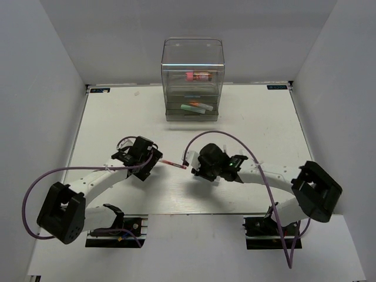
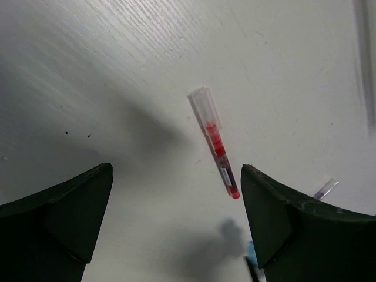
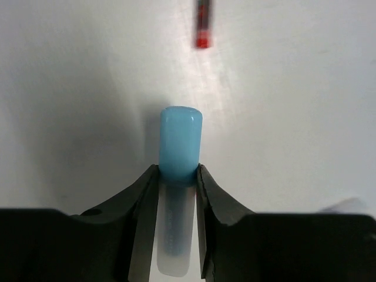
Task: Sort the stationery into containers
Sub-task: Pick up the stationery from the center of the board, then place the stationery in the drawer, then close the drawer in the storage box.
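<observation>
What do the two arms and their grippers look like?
Both arms have white links with black joints. The left gripper and right gripper have dark wedge-shaped fingers. A purple cable loops along each arm; a green light glows at the right wrist.

Lab test cell: white walls (image 1: pixel 35 88), white table (image 1: pixel 117 117)

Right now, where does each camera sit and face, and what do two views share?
Top external: above, behind the bases, looking down at table, cabinet, left arm, right arm.
Left wrist: faces down between its open fingers at the red pen.
Right wrist: faces down, fingers closed on the light-blue marker.
Shared: both wrist views show the red pen.
</observation>
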{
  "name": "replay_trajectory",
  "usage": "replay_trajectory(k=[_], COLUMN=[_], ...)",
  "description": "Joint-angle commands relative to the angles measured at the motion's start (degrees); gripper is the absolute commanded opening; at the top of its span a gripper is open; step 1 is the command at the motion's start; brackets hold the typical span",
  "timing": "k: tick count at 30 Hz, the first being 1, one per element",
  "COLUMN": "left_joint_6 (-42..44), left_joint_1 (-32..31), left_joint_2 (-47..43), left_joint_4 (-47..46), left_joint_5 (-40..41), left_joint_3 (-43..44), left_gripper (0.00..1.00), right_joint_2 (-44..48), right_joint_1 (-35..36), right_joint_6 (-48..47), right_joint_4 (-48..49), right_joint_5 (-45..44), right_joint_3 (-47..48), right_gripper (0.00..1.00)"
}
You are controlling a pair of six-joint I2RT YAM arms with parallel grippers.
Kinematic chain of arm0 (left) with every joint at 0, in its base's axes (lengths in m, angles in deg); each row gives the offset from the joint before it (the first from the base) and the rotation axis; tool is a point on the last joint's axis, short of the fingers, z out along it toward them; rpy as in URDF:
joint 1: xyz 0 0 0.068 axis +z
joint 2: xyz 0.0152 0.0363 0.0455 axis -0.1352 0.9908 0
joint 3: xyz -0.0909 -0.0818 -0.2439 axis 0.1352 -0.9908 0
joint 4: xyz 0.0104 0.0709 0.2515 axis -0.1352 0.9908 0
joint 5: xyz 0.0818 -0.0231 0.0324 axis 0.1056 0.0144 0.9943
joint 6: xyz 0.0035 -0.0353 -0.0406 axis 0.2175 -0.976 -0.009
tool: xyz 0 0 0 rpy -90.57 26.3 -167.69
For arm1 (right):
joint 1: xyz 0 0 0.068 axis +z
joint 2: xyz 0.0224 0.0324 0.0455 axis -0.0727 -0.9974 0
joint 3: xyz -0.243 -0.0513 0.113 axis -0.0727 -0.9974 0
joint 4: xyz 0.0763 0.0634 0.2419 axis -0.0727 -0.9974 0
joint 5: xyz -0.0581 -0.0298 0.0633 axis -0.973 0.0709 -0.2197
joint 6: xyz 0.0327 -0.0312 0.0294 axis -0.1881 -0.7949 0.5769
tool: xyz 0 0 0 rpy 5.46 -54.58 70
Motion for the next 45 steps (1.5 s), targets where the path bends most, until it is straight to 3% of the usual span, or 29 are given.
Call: replay_trajectory(k=[1,6,12,19,25,32,34,35,36,39,42,43,45], left_joint_6=[-0.5,-0.5,-0.5,-0.5,-0.5,-0.5,-0.5,-0.5,-0.5,-0.5,0.0,0.0,0.6], left_joint_1=[0.1,0.1,0.1,0.1,0.1,0.1,0.1,0.1,0.1,0.1,0.1,0.1,0.1], left_joint_2=[2.0,4.9,6.2,6.7,6.7,4.9,4.3,4.3,4.3,4.3,5.7,5.7,7.1], left_joint_4=[-1.6,-1.0,-1.0,-1.6,-1.6,-2.6,-3.2,-3.2,-3.2,-3.7,-4.8,-4.8,-4.8], left_joint_5=[-3.4,-5.4,-5.9,-7.0,-7.0,-7.0,-7.0,-7.0,-7.0,-7.0,-7.0,-7.0,-7.0], left_joint_3=[2.0,2.7,2.7,2.1,2.1,1.1,0.6,0.6,0.6,0.6,0.6,1.3,1.8], left_gripper=[1.0,1.0,1.0,1.0,1.0,1.0,1.0,1.0,1.0,1.0,1.0,1.0,1.0], right_joint_2=[4.6,3.5,-3.7,-11.8,-19.8,-28.5,-29.9,-30.5,-30.6,-30.3,-29.5,-28.9,-28.0], right_joint_1=[-3.7,-9.9,-15.1,-20.3,-22.5,-23.9,-24.4,-24.6,-24.9,-25.3,-25.5,-25.7,-26.3], right_joint_6=[-8.6,-19.1,-23.7,-30.1,-34.5,-35.2,-34.1,-33.6,-32.0,-30.8,-28.5,-27.9,-26.9], right_joint_4=[3.2,12.2,20.3,21.6,17.3,17.1,16.4,15.6,15.5,15.1,13.3,12.2,10.5], right_joint_5=[-3.6,-2.8,-0.4,10.4,19.0,18.5,18.0,17.9,17.8,18.7,20.8,22.5,26.4], right_joint_3=[1.0,6.6,14.1,26.8,35.6,42.1,43.6,44.6,45.3,46.1,46.7,46.8,46.9], right_gripper=[0.0,0.0,0.0,0.0,0.0,0.0,0.12,0.24,0.45,0.61,0.56,0.4,0.21])
